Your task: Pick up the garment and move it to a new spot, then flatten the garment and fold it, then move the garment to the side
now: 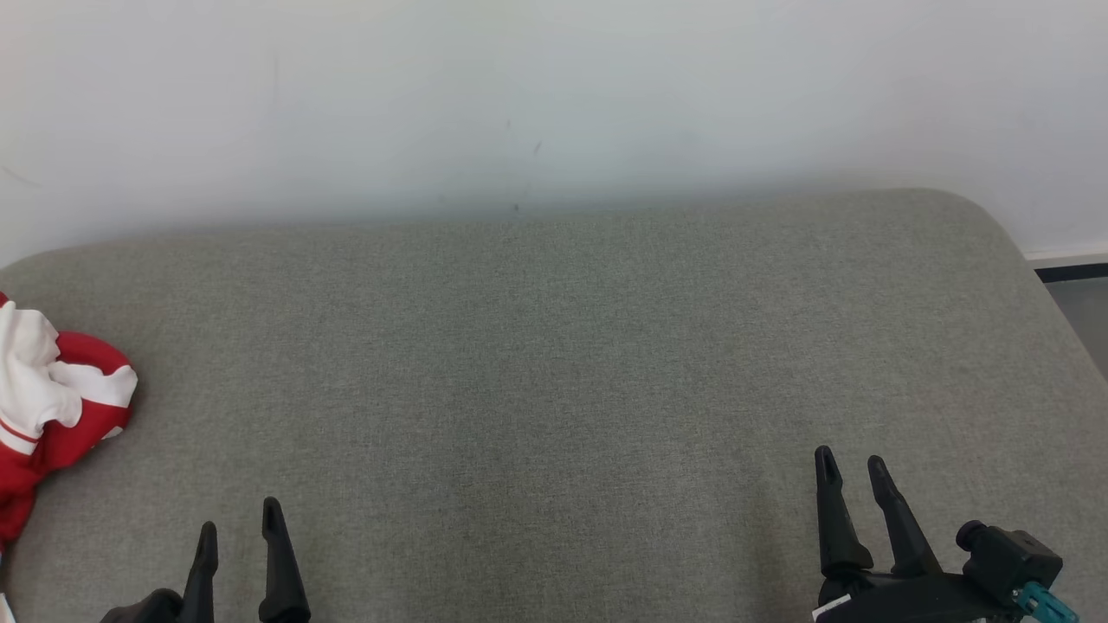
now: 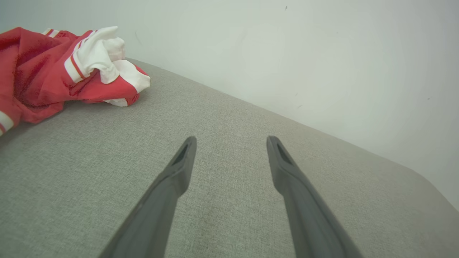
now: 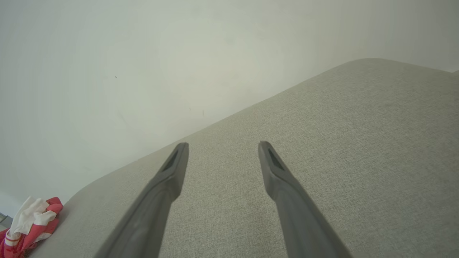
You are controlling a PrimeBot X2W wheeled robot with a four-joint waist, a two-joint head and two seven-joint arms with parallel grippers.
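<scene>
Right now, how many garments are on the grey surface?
1. A crumpled red and white garment lies at the left edge of the grey surface, left of the left gripper. It runs past the head view's edge, so more may be hidden.

A crumpled red-and-white garment (image 1: 52, 398) lies on the grey cushion's (image 1: 554, 363) left edge.

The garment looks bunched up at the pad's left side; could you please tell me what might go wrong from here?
1. The garment is a crumpled heap, so the open left gripper may pinch several layers or only one fold and lift it tangled.
2. It lies at the left edge of the pad; a nudge could push it off.
3. The right gripper sits far across the pad, likely too far to help.
</scene>
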